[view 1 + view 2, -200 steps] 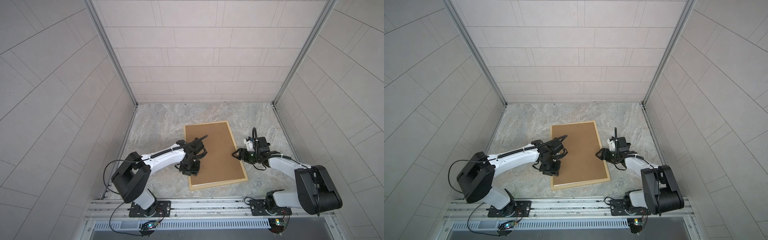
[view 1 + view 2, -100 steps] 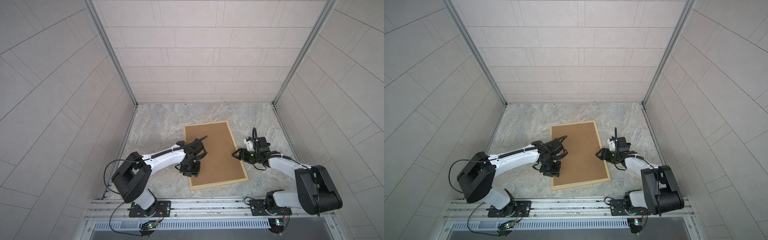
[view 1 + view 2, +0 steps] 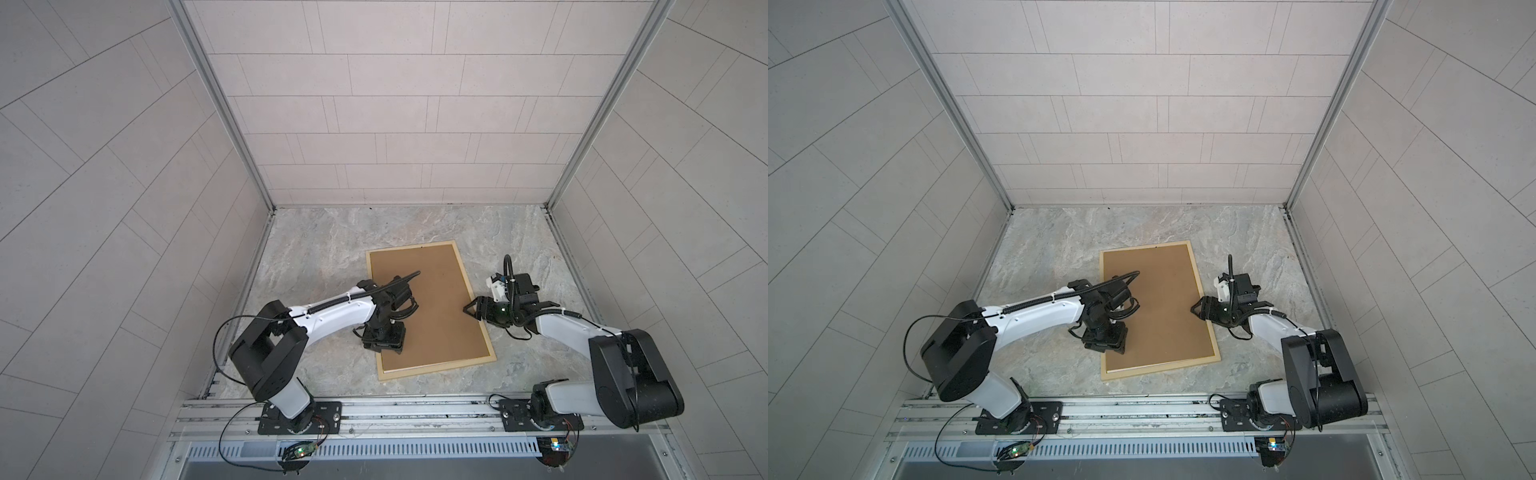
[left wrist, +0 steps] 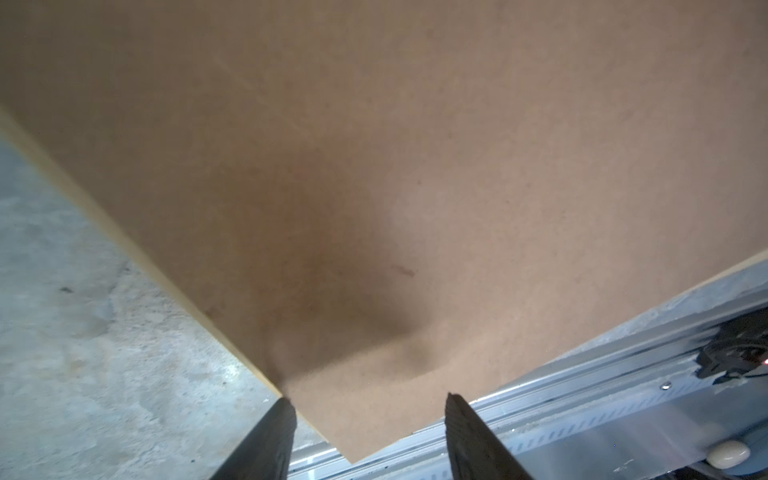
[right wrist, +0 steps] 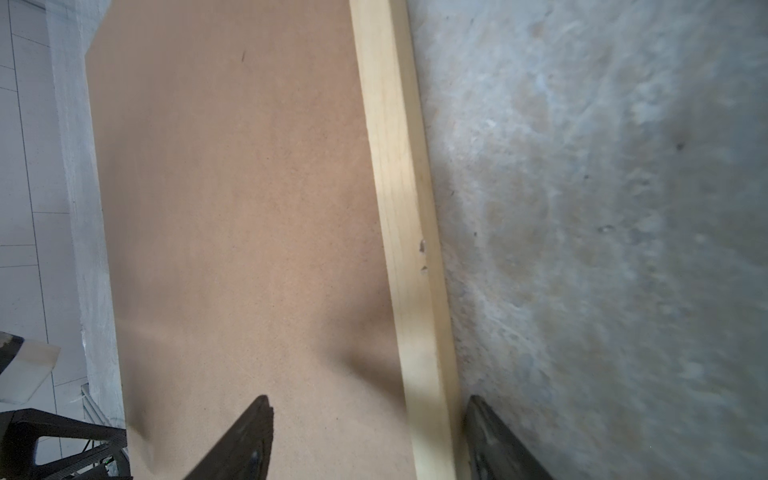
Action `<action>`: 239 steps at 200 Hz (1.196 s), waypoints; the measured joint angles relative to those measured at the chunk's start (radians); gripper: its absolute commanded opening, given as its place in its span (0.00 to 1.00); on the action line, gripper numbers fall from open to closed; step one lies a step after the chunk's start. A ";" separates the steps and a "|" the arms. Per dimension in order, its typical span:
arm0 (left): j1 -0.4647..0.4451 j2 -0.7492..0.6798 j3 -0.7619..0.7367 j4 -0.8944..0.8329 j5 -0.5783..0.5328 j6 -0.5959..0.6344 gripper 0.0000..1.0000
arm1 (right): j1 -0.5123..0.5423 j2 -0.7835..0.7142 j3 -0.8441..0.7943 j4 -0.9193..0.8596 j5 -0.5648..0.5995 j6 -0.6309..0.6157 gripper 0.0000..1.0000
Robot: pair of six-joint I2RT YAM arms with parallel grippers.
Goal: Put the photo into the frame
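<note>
Straddling pale wood frame (image 5: 399, 187), right claw (image 5: 368, 399) spread; left claw (image 4: 369, 399) seemingly spread over board (image 4: 415, 166).

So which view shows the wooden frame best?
The right wrist view: one bar of the frame runs through it close up, with grain and small dents visible. Both top views show the whole frame only as a thin pale rim around the brown board; the left wrist view shows a sliver.

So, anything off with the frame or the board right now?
Minor only. Two small nicks mark the frame bar next to the right tool. In both top views the frame lies a bit rotated against the table edges. The backing board fills it; no photo shows.
</note>
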 measured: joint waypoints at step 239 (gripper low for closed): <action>0.084 -0.085 0.072 -0.051 -0.100 0.065 0.71 | 0.026 -0.061 -0.005 -0.166 -0.069 -0.015 0.73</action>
